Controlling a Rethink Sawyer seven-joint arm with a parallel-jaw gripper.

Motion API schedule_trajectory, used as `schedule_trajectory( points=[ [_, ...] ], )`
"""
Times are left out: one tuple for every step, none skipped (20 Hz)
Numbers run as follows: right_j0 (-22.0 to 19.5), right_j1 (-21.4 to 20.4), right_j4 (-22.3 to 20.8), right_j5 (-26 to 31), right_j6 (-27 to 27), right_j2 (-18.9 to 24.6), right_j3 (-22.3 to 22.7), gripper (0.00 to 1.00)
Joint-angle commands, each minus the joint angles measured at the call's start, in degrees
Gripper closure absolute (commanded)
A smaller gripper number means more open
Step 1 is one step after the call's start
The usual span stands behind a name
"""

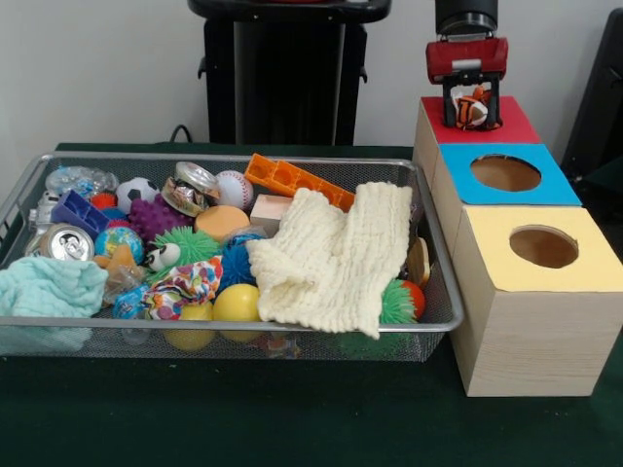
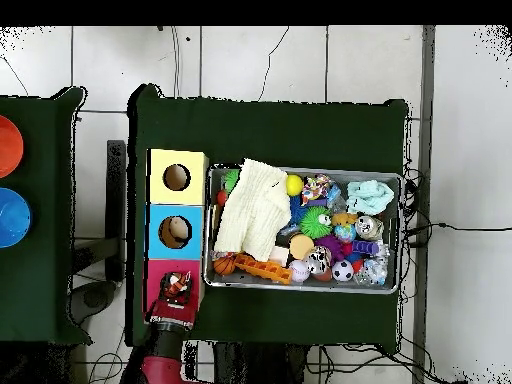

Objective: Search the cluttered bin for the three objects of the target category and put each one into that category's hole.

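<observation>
A: Where do things stand?

B: The jaws (image 1: 472, 109) are directly over the red box (image 1: 514, 121), and between them sits a small orange, white and black striped toy (image 1: 472, 111). They look closed on it, low at the mouth of that box's hole, which the toy mostly hides.

A: So the step in hand is the drop?

B: I judge so. To do it well, the toy should be centred over the opening before the jaws part, and they should open fully so that no soft part catches on a finger. Then lift straight up; the blue box (image 1: 506, 173) lies just beside the jaws, on the side towards the camera in the front view, and the yellow box (image 1: 540, 248) is beyond that, so a sideways swing has little to gain.

A: And the bin?

B: The wire bin (image 1: 433, 321) stands a short way from the jaws, right alongside the row of boxes. It is heaped with balls, a can and spiky toys, and a cream cloth (image 1: 331, 258) covers a good part of it. Whether more of the category lies underneath, I cannot tell.

A: The surroundings?

B: The table (image 1: 292, 418) has a dark green cover. In the overhead view it stands on a pale tiled floor (image 2: 300, 60) with cables trailing across it, and a second green surface alongside carries an orange disc (image 2: 8, 145) and a blue disc (image 2: 10, 215).
</observation>
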Motion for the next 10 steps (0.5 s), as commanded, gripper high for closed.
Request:
schedule_trajectory(
  points=[
    [-4.37, 4.18, 5.84, 17.89, 9.04, 3.02, -5.88, 0.00],
    [-4.36, 4.02, 5.87, 18.01, 9.02, 3.06, -5.80, 0.00],
    [-4.41, 3.62, 5.91, 18.30, 9.01, 3.15, -5.57, 0.00],
    [-4.40, 3.38, 5.91, 18.44, 8.95, 3.16, -5.45, 0.00],
    [-4.57, 2.94, 5.78, 18.88, 9.04, 3.35, -5.19, 0.00],
    [-4.57, 2.66, 5.86, 19.12, 9.10, 3.45, -5.02, 0.00],
    [-4.51, 2.20, 6.24, 19.70, 9.01, 3.69, -4.74, 0.00],
    [-4.37, 1.89, 6.60, 19.97, 9.03, 3.82, -4.55, 0.00],
    [-4.03, 1.24, 7.20, 20.26, 9.04, 3.99, -4.13, 0.00],
    [-3.85, 0.39, 7.59, 20.88, 8.95, 4.11, -3.68, 0.00]
  ],
)
